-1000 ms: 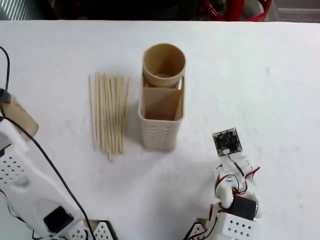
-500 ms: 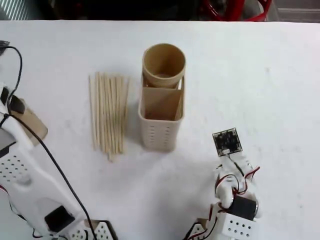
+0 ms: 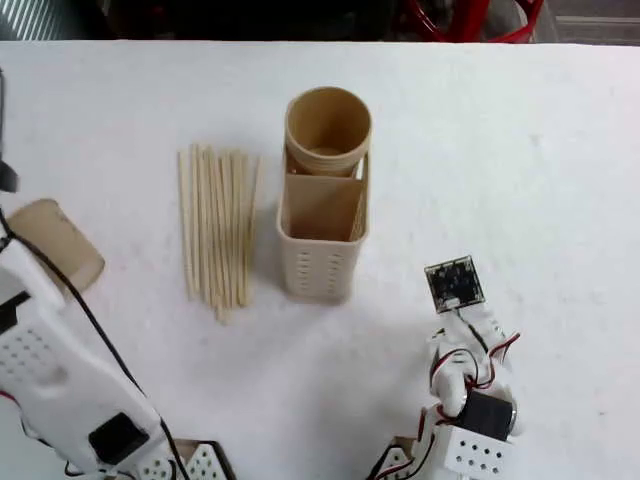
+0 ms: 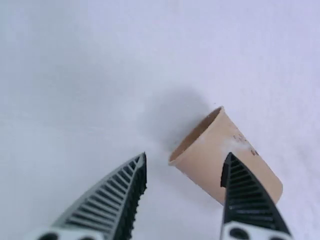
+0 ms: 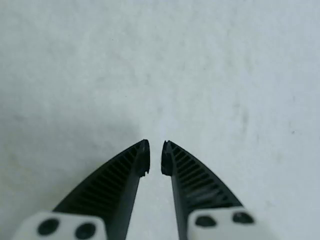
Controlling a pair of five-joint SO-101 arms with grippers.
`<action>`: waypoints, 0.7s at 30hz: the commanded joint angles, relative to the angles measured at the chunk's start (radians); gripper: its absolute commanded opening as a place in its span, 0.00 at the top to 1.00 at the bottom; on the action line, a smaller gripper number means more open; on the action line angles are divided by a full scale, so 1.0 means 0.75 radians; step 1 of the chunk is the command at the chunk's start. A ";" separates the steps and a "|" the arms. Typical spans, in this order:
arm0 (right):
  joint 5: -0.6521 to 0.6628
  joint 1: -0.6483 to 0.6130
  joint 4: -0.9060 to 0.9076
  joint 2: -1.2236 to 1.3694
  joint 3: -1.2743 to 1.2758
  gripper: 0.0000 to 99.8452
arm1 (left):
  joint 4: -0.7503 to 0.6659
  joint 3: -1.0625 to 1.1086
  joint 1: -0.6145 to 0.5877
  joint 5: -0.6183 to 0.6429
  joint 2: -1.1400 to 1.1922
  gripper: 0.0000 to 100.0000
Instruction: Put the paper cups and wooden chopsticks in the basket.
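Tan paper, thin-walled and light — the loose paper cup [image 3: 62, 250] lies on its side on the white table [image 3: 520, 180], well left of the basket [image 3: 318, 262]. The left arm's [image 3: 60, 380] jaws hang wide open over it and hold nothing, one tip across the cup's side wall. A hard pinch would likely crumple it or send it rolling; the stiffer rim at the mouth looks the safest hold, squeezed gently. The wooden chopsticks [image 3: 215, 228] lie in a loose row just beside the basket — stiff, slim and apt to scatter, best gathered near mid-length. Stacked cups [image 3: 328, 125] stand in the basket's far compartment. The right arm's [image 3: 470, 400] jaws are all but closed on nothing.
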 commanded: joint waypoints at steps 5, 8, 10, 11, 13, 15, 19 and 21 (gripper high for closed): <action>0.006 0.005 0.005 -0.007 0.012 0.94 | -0.014 0.540 0.021 -0.055 -0.480 0.75; 0.006 0.005 0.005 -0.007 0.012 0.94 | -0.198 1.015 0.056 -0.100 -0.723 0.76; 0.006 0.005 0.005 -0.007 0.012 0.94 | -0.458 1.395 0.056 -0.113 -0.895 0.76; 0.006 0.005 0.005 -0.007 0.012 0.94 | -0.604 1.590 0.056 -0.115 -0.971 0.76; 0.006 0.005 0.005 -0.007 0.012 0.94 | -0.904 1.956 0.056 -0.106 -1.085 0.76; 0.006 0.005 0.005 -0.007 0.012 0.94 | -1.160 2.236 0.052 -0.094 -1.151 0.76; 0.006 0.005 0.005 -0.007 0.012 0.94 | -1.467 2.557 0.056 -0.010 -1.186 0.76; 0.006 0.005 0.005 -0.007 0.012 0.94 | -1.536 2.608 0.064 0.002 -1.186 0.76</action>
